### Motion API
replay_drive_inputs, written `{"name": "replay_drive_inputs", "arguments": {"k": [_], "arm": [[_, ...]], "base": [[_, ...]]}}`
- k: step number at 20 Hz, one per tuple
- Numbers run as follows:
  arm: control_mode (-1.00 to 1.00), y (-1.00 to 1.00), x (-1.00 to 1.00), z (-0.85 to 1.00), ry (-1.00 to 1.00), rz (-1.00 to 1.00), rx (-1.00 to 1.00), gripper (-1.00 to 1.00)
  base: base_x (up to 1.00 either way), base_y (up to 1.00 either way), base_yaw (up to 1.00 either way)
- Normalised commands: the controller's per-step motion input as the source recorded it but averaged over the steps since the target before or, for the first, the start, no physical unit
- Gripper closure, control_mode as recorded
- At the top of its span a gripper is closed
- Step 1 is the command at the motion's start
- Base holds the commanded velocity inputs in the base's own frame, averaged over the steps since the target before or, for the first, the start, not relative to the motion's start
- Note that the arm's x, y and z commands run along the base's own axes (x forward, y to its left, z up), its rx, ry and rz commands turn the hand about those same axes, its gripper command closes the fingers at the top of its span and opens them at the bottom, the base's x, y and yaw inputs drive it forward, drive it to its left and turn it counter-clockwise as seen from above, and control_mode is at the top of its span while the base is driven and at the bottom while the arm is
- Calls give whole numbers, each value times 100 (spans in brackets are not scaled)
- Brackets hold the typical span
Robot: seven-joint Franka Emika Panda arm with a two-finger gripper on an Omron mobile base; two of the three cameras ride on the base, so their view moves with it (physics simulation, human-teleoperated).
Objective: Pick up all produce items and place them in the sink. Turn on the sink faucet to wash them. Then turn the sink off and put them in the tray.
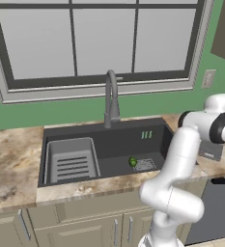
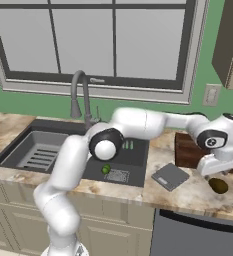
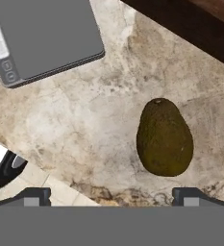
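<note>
**Open gripper above the brown fruit on the desk**

We see our gripper hanging over the marbled desk with its two fingertips spread wide and nothing between them. The dark brown fruit, pear-shaped and dull-skinned, lies on the desk just ahead of one fingertip, apart from it and off to one side of the gap. In the right base view the same fruit sits near the front edge of the desk, right under the hand.

A flat grey square lies on the desk near the fruit, not touching it. The reddish-brown tray stands behind the hand, toward the wall, partly hidden by the arm.

The bright green fruit rests on the bottom of the dark sink, just beside the drain grate. A light grey ribbed rack fills the left part of the sink. The grey faucet rises behind the sink, its head pointing down over it; we see no water.
</note>
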Motion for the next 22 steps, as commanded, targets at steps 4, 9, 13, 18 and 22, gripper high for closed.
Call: {"name": "replay_drive_inputs", "arguments": {"k": [4, 9, 13, 18, 22], "arm": [[-100, -4, 2, -29, -5, 10, 0, -100], [-100, -3, 16, -22, -7, 8, 0, -100], [-100, -14, 25, -24, -4, 3, 0, -100], [-100, -22, 23, -25, 0, 0, 0, -100], [-100, -23, 30, -24, 0, 0, 0, -100]], "base": [[0, 0, 0], [0, 0, 0], [0, 0, 0], [0, 0, 0], [0, 0, 0]]}}
